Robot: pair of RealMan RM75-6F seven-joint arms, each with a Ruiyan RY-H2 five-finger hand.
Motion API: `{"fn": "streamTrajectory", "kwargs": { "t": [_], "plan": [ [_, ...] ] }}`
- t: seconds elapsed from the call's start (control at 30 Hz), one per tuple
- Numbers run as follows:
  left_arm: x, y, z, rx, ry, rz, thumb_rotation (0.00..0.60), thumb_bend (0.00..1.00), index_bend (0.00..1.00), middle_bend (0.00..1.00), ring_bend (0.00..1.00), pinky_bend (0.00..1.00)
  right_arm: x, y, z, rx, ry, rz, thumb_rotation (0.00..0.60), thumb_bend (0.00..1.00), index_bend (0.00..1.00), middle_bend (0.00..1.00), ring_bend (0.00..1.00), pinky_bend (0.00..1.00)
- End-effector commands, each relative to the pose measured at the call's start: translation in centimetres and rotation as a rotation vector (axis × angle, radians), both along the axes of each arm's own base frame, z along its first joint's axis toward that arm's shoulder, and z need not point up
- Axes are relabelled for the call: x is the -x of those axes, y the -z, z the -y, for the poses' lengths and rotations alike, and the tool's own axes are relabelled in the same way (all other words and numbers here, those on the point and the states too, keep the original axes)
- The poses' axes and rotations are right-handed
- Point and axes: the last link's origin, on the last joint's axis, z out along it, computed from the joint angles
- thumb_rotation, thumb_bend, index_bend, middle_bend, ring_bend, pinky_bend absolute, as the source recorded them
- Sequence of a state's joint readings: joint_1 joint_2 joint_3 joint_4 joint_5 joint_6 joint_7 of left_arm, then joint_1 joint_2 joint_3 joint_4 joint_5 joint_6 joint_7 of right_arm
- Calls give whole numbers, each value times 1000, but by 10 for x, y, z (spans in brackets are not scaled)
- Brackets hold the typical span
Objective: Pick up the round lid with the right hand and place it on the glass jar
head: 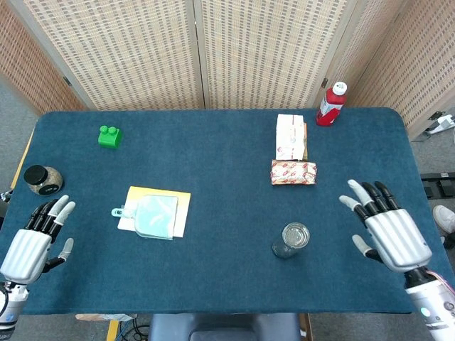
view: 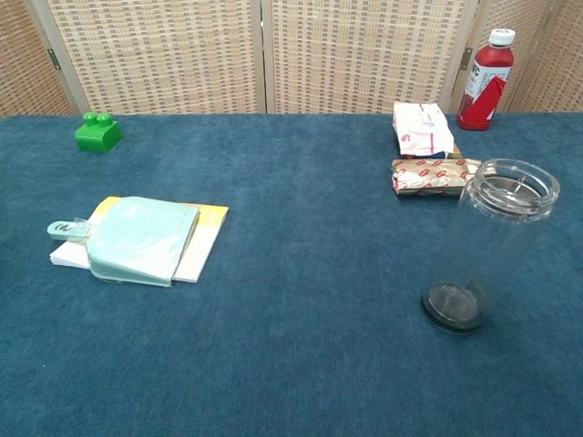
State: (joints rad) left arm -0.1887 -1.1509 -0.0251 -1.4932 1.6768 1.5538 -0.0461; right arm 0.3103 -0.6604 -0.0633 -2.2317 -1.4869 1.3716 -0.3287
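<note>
1. Right hand (head: 387, 226): fingers spread wide, holding nothing, at 3 o'clock of the glass jar (head: 291, 240), well apart from it.
2. Left hand (head: 34, 236): fingers apart, holding nothing, at the table's (head: 213, 163) 8 o'clock edge.
3. Glass jar: upright on the blue table; the chest view shows its mouth open, no lid on it.
4. Round lid: cannot tell its location.
5. Red bottle (head: 331, 104) stands at the table's 1 o'clock corner; snack packets (head: 293, 172) lie at 12 o'clock of the jar.
</note>
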Motion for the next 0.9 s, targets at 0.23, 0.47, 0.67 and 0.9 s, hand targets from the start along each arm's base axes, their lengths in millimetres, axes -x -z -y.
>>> {"fn": "streamTrajectory", "kwargs": {
  "t": [0.23,0.47,0.67,0.9],
  "plan": [
    [3,4,-8,21,-23,-8,600,446,0,0,0,85,92,23,-45,191,38,-25,600,329,111,0,0,0],
    [5,10,-14,43,-46,-20,600,446,0,0,0,85,116,34,-60,275,45,-38,600,329,3,0,0,0],
    [3,13,-13,49,-35,-29,600,445,0,0,0,85,118,33,-61,281,58,-36,600,328,0,0,0,0],
    [5,12,-13,51,-39,-28,600,445,0,0,0,85,125,34,-54,264,101,-46,600,328,0,0,0,0]
  ]
}}
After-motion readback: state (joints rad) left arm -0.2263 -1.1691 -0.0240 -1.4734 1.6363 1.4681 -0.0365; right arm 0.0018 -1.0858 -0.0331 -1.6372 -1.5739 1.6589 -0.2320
